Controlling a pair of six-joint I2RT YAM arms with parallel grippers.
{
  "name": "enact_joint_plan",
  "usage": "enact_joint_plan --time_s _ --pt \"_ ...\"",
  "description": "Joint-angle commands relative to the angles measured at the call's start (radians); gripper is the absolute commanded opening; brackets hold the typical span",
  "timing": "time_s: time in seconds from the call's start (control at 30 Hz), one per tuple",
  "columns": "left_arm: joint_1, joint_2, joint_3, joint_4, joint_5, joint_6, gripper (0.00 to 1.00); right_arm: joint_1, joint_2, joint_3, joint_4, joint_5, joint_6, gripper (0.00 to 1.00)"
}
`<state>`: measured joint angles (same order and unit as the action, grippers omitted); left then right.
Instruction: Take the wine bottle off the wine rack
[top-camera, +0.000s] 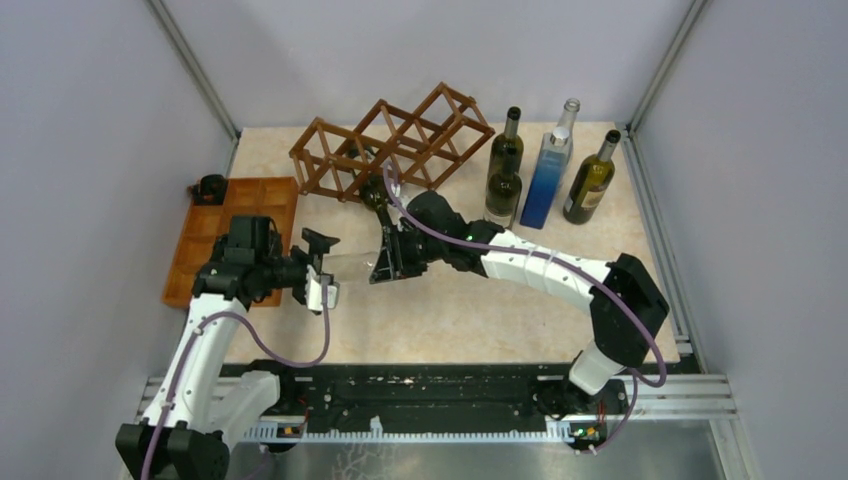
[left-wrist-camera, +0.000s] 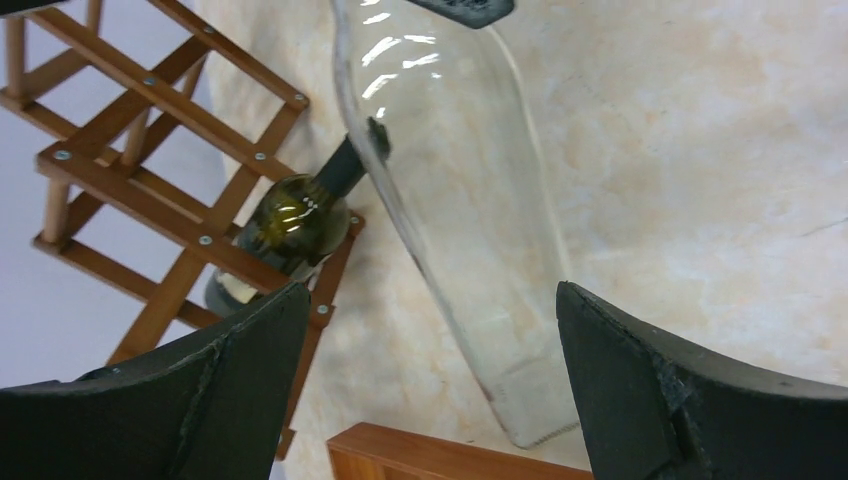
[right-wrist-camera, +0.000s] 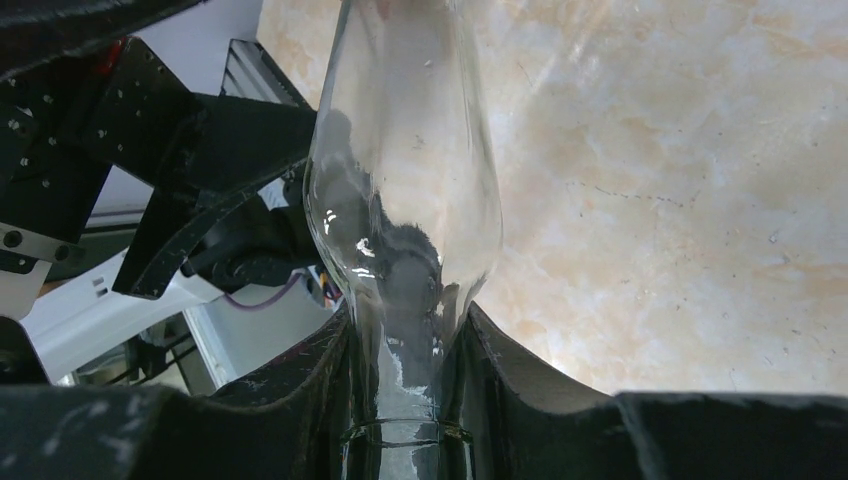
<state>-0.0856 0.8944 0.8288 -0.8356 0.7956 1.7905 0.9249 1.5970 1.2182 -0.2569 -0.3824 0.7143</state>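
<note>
The reddish-brown lattice wine rack (top-camera: 392, 140) stands at the back of the table and also shows in the left wrist view (left-wrist-camera: 150, 150). A dark green bottle (top-camera: 375, 190) lies in one of its lower cells, neck pointing out (left-wrist-camera: 290, 225). My right gripper (top-camera: 383, 258) is shut on the neck of a clear glass wine bottle (right-wrist-camera: 405, 200) and holds it outside the rack, in front of it, base pointing left (top-camera: 352, 264). My left gripper (top-camera: 322, 268) is open, its fingers either side of the clear bottle's base (left-wrist-camera: 520, 400) without touching it.
Several upright bottles stand at the back right, among them a dark green one (top-camera: 503, 190), a blue one (top-camera: 548, 180) and an olive one (top-camera: 590, 178). A flat orange-brown compartment tray (top-camera: 225, 235) lies at the left; its edge shows under my left gripper (left-wrist-camera: 430, 455).
</note>
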Motion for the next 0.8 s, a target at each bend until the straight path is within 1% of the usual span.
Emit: enact_joint_plan --time_s 0.0,0.1,0.17,0.3,0.4,0.47,0.57,0.67,0.73,0.77 --pt "-0.022 -0.028 -0.012 -0.118 -0.003 -0.026 0.99 0.012 -0.083 0.030 0.047 -0.001 -0.045 0.00" --pt "-0.022 -0.040 -0.038 -0.169 -0.006 -0.039 0.99 0.012 -0.085 0.030 0.049 -0.001 -0.045 0.00" --pt "-0.022 -0.051 -0.065 -0.156 -0.009 -0.062 0.99 0.013 -0.084 0.042 0.051 -0.008 -0.039 0.00" --pt "-0.023 -0.052 -0.109 -0.045 -0.007 -0.180 0.99 0.023 -0.082 0.078 0.050 -0.019 -0.025 0.00" --pt "-0.030 -0.034 -0.137 0.110 -0.050 -0.340 0.99 0.035 -0.088 0.089 0.064 -0.026 -0.005 0.00" --pt "-0.034 -0.009 -0.135 0.149 -0.065 -0.405 0.99 0.042 -0.091 0.091 0.089 -0.031 0.019 0.00" --pt "-0.051 0.013 -0.128 0.157 -0.066 -0.439 0.99 0.052 -0.088 0.093 0.128 -0.035 0.064 0.00" --pt "-0.074 0.005 -0.151 0.218 -0.110 -0.471 0.99 0.066 -0.085 0.094 0.165 -0.039 0.104 0.00" --pt "-0.077 -0.003 -0.169 0.262 -0.143 -0.480 0.93 0.069 -0.082 0.092 0.167 -0.038 0.113 0.00" --pt "-0.077 -0.005 -0.173 0.276 -0.154 -0.483 0.86 0.069 -0.080 0.089 0.163 -0.038 0.113 0.00"
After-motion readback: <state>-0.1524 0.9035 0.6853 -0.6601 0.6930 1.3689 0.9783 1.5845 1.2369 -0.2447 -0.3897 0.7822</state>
